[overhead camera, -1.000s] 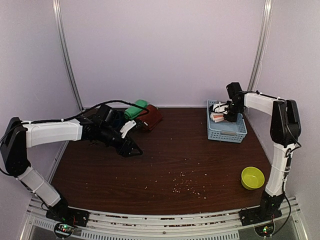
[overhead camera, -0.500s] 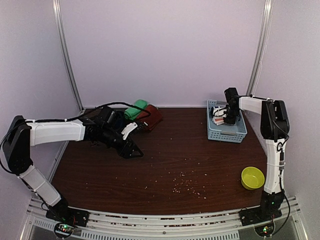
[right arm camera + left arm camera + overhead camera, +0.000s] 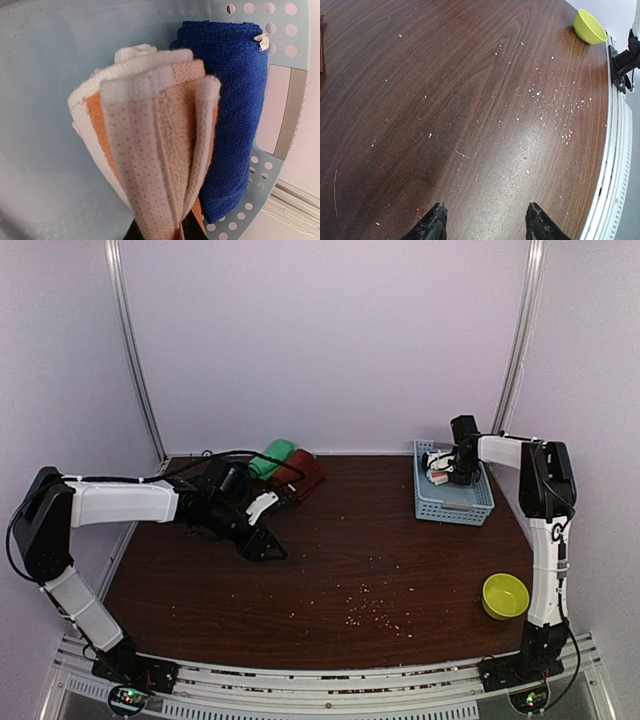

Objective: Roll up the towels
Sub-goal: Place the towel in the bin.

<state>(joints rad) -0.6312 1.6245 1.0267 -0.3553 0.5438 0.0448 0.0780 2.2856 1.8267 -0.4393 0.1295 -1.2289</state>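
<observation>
Left fingers (image 3: pixel 435 226): held spread apart with nothing between them, low over the bare surface (image 3: pixel 350 540), just in front of the two towels at the rear left.
Right fingers (image 3: pixel 442 472): closed on the orange towel (image 3: pixel 150 150), which is pinched at its lower end inside the basket (image 3: pixel 455 508).
Orange towel: rolled, with white edges, and held just beside the blue towel (image 3: pixel 235 100). Whether it rests on the basket floor cannot be told from the wrist view.
Blue towel: rolled and laid in the basket along its perforated wall.
Green towel (image 3: pixel 272 457): rolled and set at the rear left of the surface, touching the maroon towel (image 3: pixel 300 475).
Maroon towel: bundled just right of the green one.
Basket: pale blue, placed at the rear right.
Bowl (image 3: pixel 505 595): yellow-green, set near the front right, well apart from the towels.
Surface: dark wood, scattered with pale crumbs (image 3: pixel 555 100).
</observation>
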